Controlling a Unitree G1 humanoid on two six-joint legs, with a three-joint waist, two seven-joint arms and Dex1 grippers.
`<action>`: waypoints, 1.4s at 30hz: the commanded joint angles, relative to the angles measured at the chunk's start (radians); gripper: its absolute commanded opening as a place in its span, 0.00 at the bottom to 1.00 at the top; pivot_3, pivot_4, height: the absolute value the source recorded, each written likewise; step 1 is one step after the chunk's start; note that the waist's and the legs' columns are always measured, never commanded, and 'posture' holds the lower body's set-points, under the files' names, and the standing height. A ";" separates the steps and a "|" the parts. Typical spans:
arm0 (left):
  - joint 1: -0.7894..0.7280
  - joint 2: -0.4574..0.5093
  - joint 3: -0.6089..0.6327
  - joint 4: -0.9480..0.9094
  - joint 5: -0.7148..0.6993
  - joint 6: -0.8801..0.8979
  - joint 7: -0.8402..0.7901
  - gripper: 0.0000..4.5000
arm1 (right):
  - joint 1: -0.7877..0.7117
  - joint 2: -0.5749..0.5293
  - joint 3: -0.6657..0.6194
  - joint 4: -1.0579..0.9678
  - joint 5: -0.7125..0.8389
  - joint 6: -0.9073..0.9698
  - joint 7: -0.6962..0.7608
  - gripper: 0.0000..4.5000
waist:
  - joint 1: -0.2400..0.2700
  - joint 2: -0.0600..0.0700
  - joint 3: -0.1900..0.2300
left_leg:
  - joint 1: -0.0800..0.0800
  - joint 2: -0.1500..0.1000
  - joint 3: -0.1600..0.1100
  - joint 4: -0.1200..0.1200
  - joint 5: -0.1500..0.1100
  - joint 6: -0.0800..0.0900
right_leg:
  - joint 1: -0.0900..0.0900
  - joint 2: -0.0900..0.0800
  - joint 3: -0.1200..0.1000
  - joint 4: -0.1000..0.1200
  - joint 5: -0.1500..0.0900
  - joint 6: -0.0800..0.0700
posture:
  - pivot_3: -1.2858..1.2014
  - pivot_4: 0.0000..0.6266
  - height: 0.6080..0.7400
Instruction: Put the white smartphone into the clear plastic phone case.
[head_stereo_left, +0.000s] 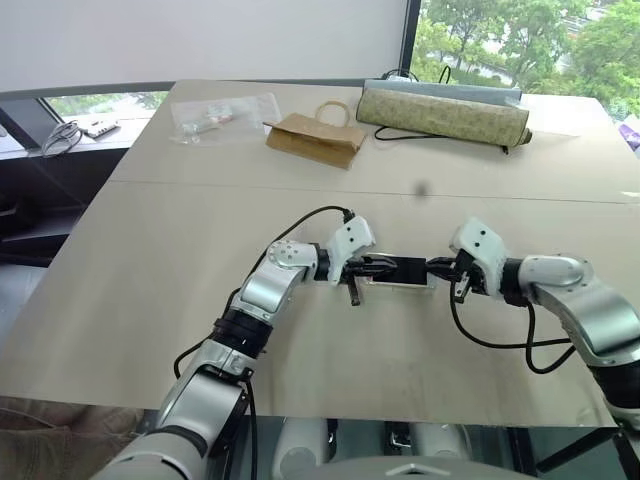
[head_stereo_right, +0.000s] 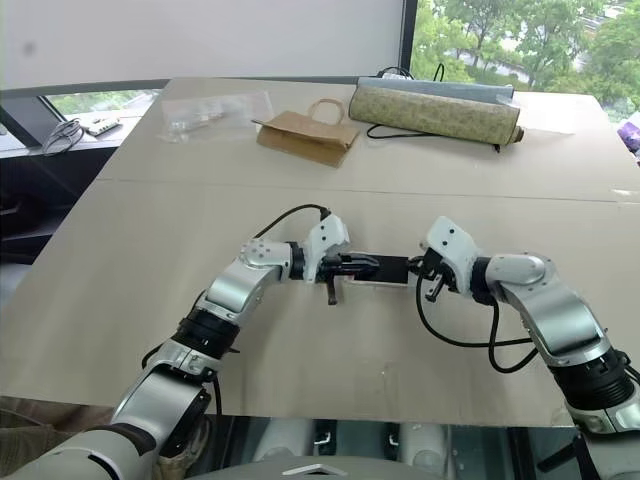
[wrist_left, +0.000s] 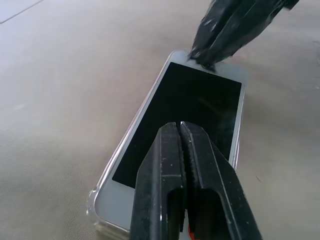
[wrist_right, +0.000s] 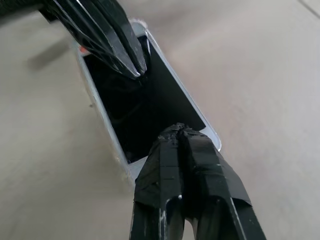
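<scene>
Left gripper (wrist_left: 181, 131) fingers pressed together, tips pushing down on white smartphone (wrist_left: 190, 110) screen, likely seating it into clear plastic phone case (wrist_left: 95, 212) beneath. Right gripper (wrist_right: 181, 132) also closed, pressing opposite phone end, steadying. Phone lying between both grippers on table (head_stereo_left: 150, 260).

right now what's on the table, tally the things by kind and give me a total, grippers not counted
phones: 1, the white smartphone with dark glass screen
phone cases: 1, the clear plastic phone case around it
bags: 2, the brown paper bag with handle and the crinkled clear plastic bag
rolls: 1, the long patterned olive roll
cables: 1, the black cable by the roll
total: 6
</scene>
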 joint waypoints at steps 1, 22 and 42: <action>0.018 -0.003 -0.020 0.004 0.026 0.011 0.010 0.02 | -0.030 -0.010 0.041 0.039 -0.031 0.002 0.011 0.00 | -0.001 0.000 -0.001 | 0.000 0.000 0.000 0.000 0.000 0.000 | 0.000 0.000 0.000 0.000 0.000 0.000 | 0.52 0.24 1.00; 0.061 -0.003 -0.010 -0.051 0.023 0.050 0.051 0.02 | -0.142 0.003 0.270 0.249 -0.073 0.169 0.145 0.00 | -0.003 -0.007 -0.018 | 0.016 0.002 -0.001 -0.001 0.000 0.000 | 0.015 -0.003 0.001 0.000 -0.001 0.000 | 0.52 0.24 1.00; 0.086 0.007 -0.006 -0.075 0.027 0.070 0.052 0.02 | -0.018 0.091 0.140 0.197 -0.037 0.098 0.107 0.00 | -0.004 -0.011 -0.039 | 0.019 0.002 -0.001 -0.003 -0.001 0.000 | 0.016 -0.008 0.001 -0.002 -0.003 -0.004 | 0.52 0.24 1.00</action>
